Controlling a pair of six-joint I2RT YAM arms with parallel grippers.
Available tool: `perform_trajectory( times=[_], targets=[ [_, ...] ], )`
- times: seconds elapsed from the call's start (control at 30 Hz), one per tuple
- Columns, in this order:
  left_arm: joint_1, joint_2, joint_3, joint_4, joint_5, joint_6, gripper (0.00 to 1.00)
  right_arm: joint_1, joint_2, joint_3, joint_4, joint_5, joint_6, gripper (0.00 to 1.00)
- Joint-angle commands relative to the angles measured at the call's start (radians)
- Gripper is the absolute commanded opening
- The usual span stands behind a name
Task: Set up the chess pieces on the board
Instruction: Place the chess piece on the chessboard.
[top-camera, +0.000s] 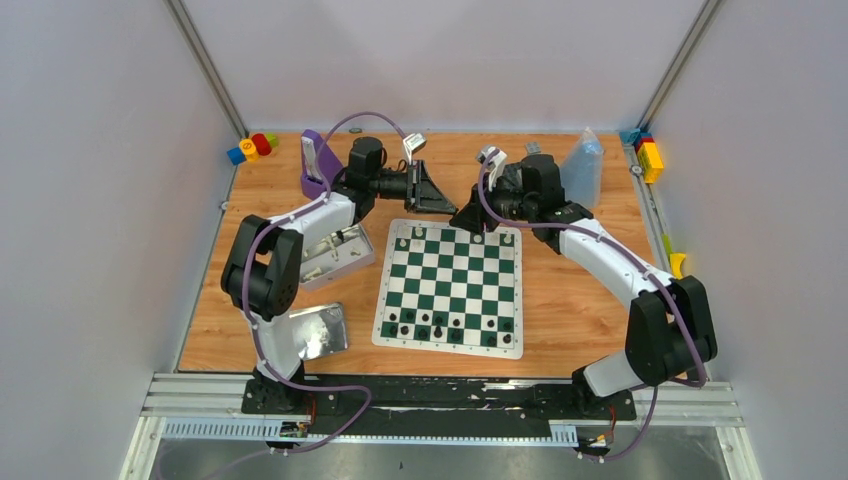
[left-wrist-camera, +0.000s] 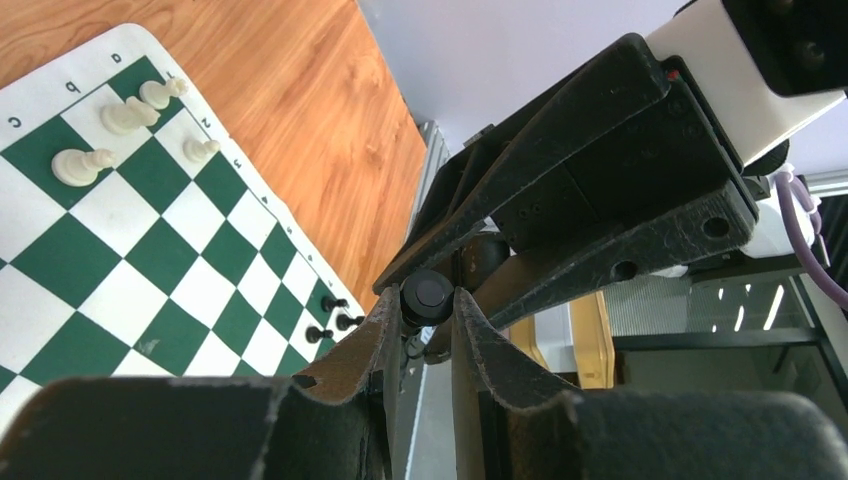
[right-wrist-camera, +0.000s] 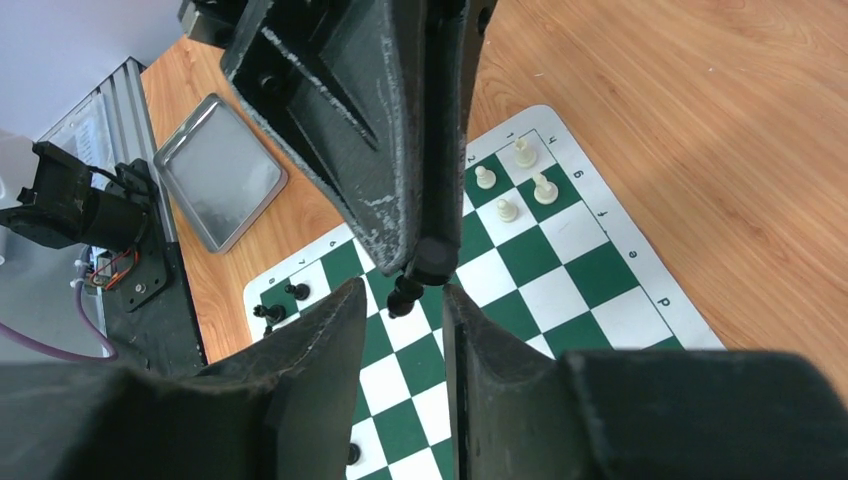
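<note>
The green-and-white board (top-camera: 450, 285) lies mid-table. My two grippers meet above its far edge. The left gripper (top-camera: 447, 205) (left-wrist-camera: 428, 300) is shut on a black chess piece (left-wrist-camera: 428, 295) (right-wrist-camera: 420, 275), pinched at its round base. The right gripper (top-camera: 462, 218) (right-wrist-camera: 402, 290) faces it with its fingertips on either side of that piece. Its jaws stand open, with gaps showing. White pieces (top-camera: 478, 238) (left-wrist-camera: 85, 163) (right-wrist-camera: 515, 180) stand on the far rows. Black pieces (top-camera: 440, 325) (left-wrist-camera: 335, 315) (right-wrist-camera: 280, 300) stand on the near rows.
A shiny tin lid (top-camera: 320, 330) (right-wrist-camera: 220, 185) lies left of the board, and an open tin (top-camera: 335, 255) sits behind it. A purple holder (top-camera: 318, 165) and a clear bag (top-camera: 583, 170) stand at the back. Coloured blocks (top-camera: 252, 147) sit in the far corners.
</note>
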Motion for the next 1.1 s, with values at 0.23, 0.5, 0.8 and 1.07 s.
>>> perform_trajectory(
  times=[0.23, 0.5, 0.8, 1.07],
  targets=[
    [-0.011, -0.084, -0.011, 0.059, -0.008, -0.006, 0.27, 0.006, 0.026, 0.043, 0.045, -0.005, 0.024, 0.3],
    [-0.011, -0.087, -0.015, 0.052, -0.014, 0.014, 0.28, 0.006, 0.02, 0.056, 0.038, -0.012, 0.012, 0.09],
    [-0.011, -0.156, -0.002, -0.184, -0.098, 0.24, 0.58, 0.006, -0.041, 0.04, -0.071, 0.045, -0.144, 0.0],
    [0.015, -0.276, 0.046, -0.533, -0.257, 0.608, 0.82, 0.013, -0.109, 0.051, -0.386, 0.108, -0.437, 0.0]
  ],
)
